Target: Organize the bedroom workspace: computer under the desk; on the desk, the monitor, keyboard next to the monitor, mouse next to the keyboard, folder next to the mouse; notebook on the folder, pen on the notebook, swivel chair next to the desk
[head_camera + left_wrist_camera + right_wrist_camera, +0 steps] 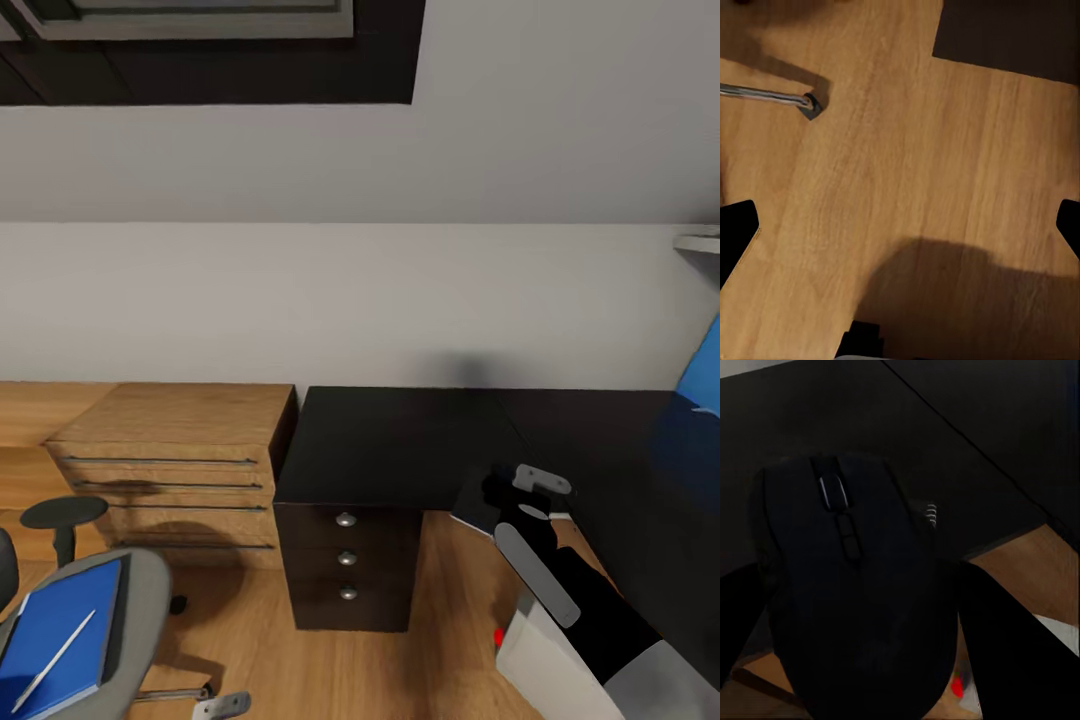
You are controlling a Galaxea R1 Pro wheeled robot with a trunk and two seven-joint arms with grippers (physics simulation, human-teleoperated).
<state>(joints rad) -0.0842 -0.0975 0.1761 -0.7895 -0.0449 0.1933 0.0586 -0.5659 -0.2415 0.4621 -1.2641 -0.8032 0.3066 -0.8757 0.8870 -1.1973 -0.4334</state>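
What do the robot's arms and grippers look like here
The right arm is glossy black with a pale grey oval panel and a grey section lower down. The right gripper is black with a light grey bracket. Left gripper fingertips are plain black.

Soft even light, dim desktop, faint shadows

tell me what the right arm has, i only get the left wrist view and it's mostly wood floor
Observer: The right gripper is shut on the mouse.
Operator: is it over the desk
Observer: It is at the edge of the desk; the right wrist view shows black desktop past the mouse's front and wood floor under its rear.
Operator: where's the folder
Observer: The folder lies on the seat of the swivel chair, with the pen on top of it.
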